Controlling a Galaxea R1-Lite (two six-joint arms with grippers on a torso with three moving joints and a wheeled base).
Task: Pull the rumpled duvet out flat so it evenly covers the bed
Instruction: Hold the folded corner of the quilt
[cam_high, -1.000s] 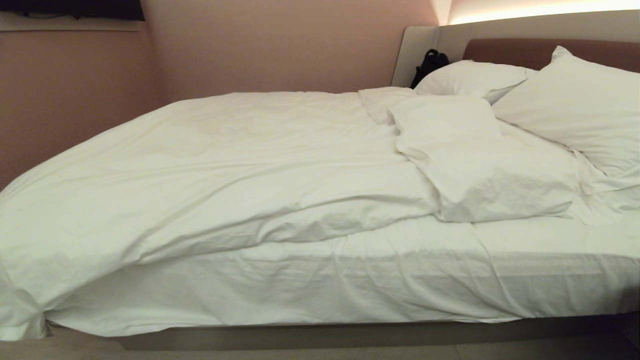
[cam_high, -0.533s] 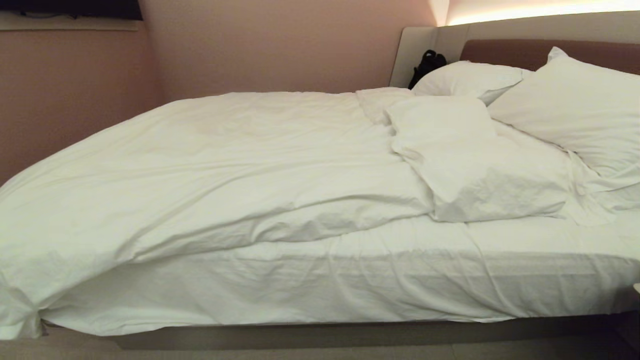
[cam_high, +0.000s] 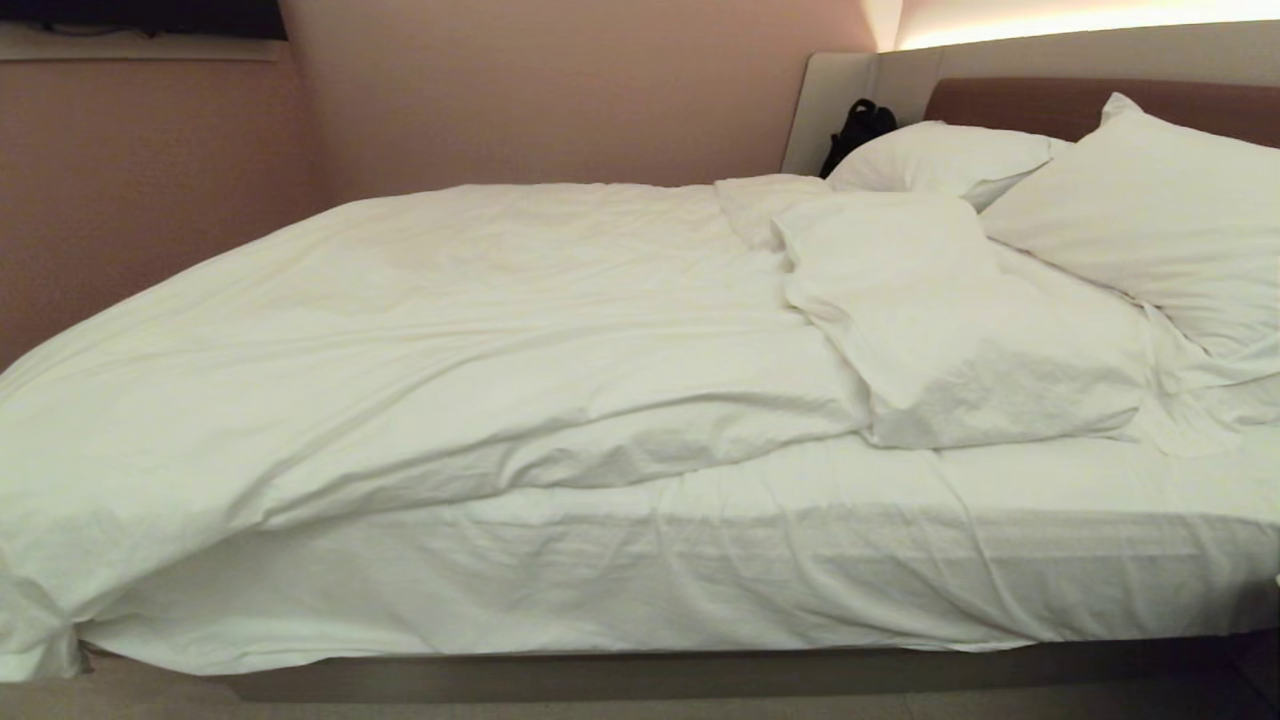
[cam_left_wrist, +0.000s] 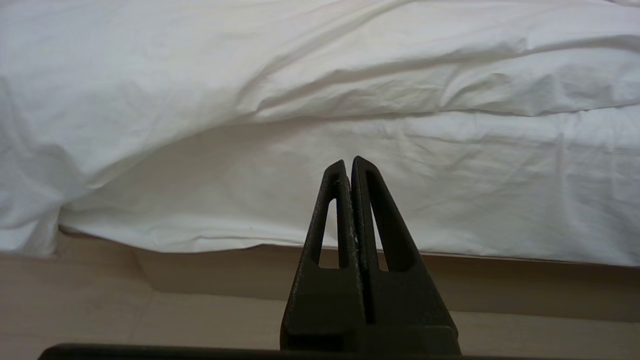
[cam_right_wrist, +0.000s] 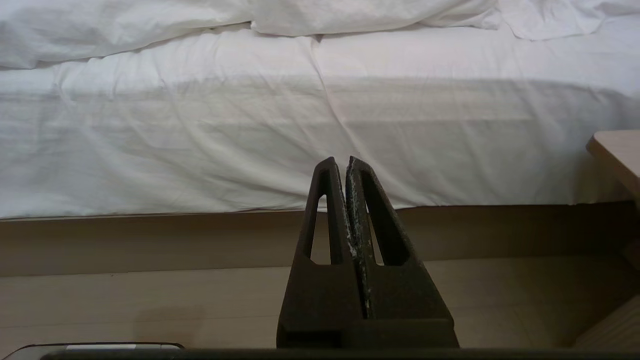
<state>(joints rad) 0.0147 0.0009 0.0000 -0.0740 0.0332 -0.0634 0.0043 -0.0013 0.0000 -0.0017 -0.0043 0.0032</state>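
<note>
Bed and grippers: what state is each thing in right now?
duvet: rumpled, bunched toward the far side, near edge pulled back.
bed: near strip of sheet uncovered.
pillows: piled loosely at the headboard.
left gripper: shut, empty, short of the bed.
right gripper: shut, empty, short of the bed.

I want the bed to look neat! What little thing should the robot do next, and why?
Probably open the left gripper and reach for the duvet's near edge. That edge lies bunched back, leaving the sheet on this side of the bed bare, and both grippers are shut, holding nothing.
</note>
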